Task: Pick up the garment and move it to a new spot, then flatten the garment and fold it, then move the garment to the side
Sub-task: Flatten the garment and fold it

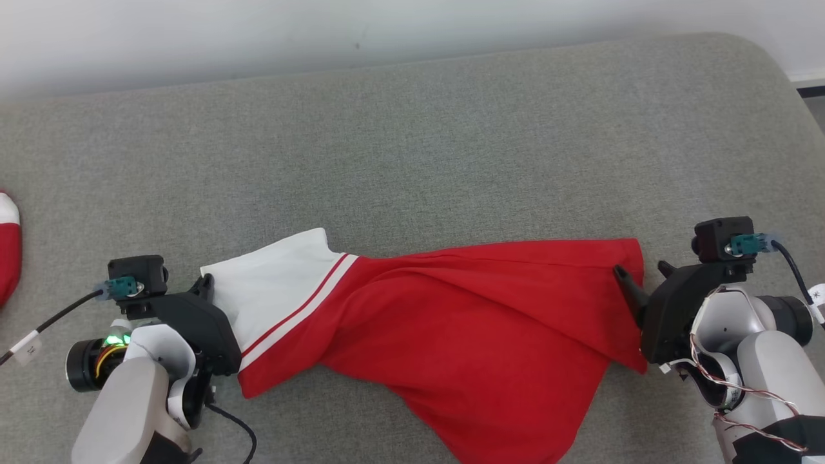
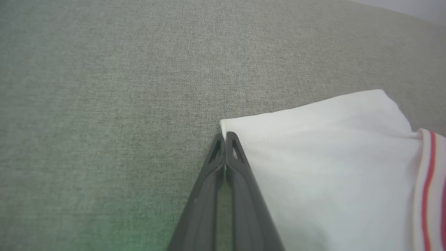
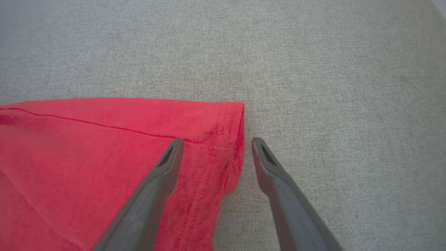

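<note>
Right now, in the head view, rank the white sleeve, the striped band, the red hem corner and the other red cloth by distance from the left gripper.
1. White sleeve: at the left gripper's fingertips.
2. Striped band: just right of the sleeve.
3. Other red cloth: far left edge.
4. Red hem corner: far right.

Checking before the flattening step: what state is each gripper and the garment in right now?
left gripper: shut, tips at the edge of the white end; pinch on cloth unclear.
right gripper: open, fingers straddling the red hem corner.
garment: lying on the grey surface, twisted, wrinkled, unfolded.
</note>
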`<state>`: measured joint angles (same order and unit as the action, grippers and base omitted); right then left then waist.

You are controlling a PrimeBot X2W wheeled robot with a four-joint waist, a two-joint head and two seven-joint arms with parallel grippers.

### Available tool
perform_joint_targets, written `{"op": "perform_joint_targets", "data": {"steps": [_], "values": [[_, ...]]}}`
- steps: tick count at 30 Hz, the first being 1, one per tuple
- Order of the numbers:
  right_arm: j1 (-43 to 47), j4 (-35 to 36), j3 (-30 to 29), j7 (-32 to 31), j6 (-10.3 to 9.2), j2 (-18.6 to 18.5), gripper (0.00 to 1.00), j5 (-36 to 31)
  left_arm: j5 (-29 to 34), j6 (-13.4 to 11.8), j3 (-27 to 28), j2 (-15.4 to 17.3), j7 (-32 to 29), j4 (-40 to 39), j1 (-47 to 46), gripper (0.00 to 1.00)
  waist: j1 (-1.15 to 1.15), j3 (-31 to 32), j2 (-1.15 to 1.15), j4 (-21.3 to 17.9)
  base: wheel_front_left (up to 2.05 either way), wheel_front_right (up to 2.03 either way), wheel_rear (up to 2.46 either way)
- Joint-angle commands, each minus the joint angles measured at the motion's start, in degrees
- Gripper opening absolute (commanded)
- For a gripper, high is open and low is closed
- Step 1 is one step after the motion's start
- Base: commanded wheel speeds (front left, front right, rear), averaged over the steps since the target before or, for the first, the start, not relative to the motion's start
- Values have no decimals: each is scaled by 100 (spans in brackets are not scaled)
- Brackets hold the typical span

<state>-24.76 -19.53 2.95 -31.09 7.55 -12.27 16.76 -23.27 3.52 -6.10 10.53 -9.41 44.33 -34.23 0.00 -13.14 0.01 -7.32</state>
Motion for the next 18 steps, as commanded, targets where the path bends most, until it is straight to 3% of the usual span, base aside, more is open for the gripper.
{"op": "perform_joint_targets", "data": {"steps": [1,6,17,18], "values": [[-11,-31,-74,-10,-13,21,100,-71,-5,-9,-6,38,11,11,-21,0,0,-16,-1,23,0,0,0],[53,-158,-314,-1,-13,199,100,-32,-33,24,-47,66,10,-67,-49,0,0,-79,-1,38,0,0,0],[-162,-398,-91,248,-13,329,100,270,-78,2,-104,98,34,-234,-84,0,0,-191,-1,69,0,0,0],[-176,-408,-69,295,-13,317,94,272,-83,3,-106,105,46,-246,-86,0,0,-194,-1,70,0,0,0]]}}
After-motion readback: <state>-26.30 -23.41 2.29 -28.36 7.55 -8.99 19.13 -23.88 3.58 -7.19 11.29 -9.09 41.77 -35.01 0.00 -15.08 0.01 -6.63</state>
